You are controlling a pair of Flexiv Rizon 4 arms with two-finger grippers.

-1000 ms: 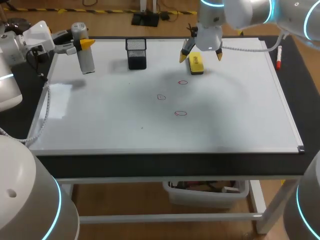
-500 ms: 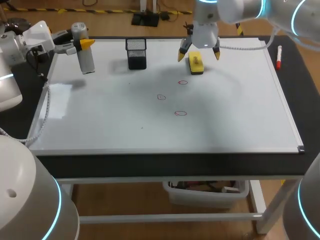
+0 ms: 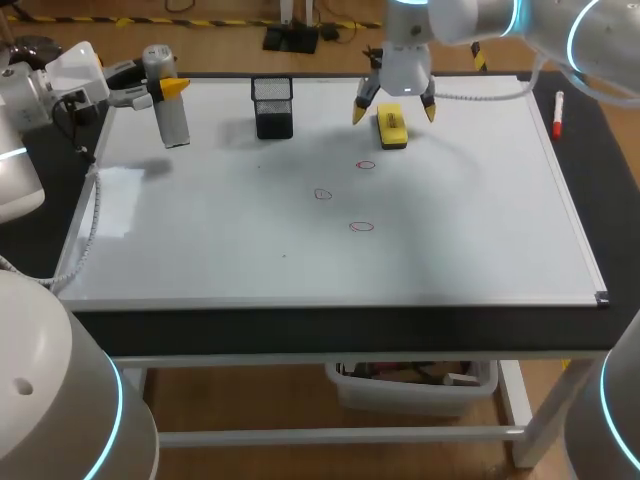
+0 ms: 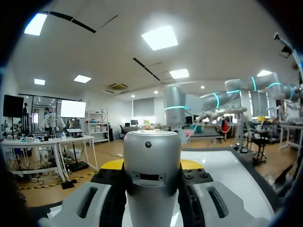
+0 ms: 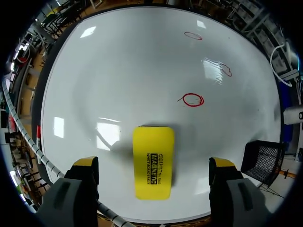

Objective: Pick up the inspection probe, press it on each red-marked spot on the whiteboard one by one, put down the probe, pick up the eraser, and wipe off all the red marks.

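The grey cylindrical probe (image 3: 171, 108) stands upright over the whiteboard's (image 3: 200, 240) far left corner, and my left gripper (image 3: 160, 90) is shut on it. In the left wrist view the probe (image 4: 152, 170) fills the space between the fingers of the left gripper (image 4: 152, 165). The yellow eraser (image 3: 392, 128) lies flat at the far middle of the board. My right gripper (image 3: 394, 108) hangs open just above it, one yellow tip on each side. From the right wrist the eraser (image 5: 152, 161) shows between the spread fingers of the right gripper (image 5: 154, 164), untouched. Three red marks (image 3: 366, 165) (image 3: 323, 194) (image 3: 361, 227) lie nearer the board's middle.
A black mesh pen holder (image 3: 273, 107) stands on the board between the two grippers, also seen beside the right gripper's finger (image 5: 262, 161). A red marker (image 3: 557, 113) lies off the board's far right edge. A white cable (image 3: 90, 225) runs along the left edge.
My right gripper has shifted slightly left above the eraser, still open. The left arm and the probe have stayed where they were.
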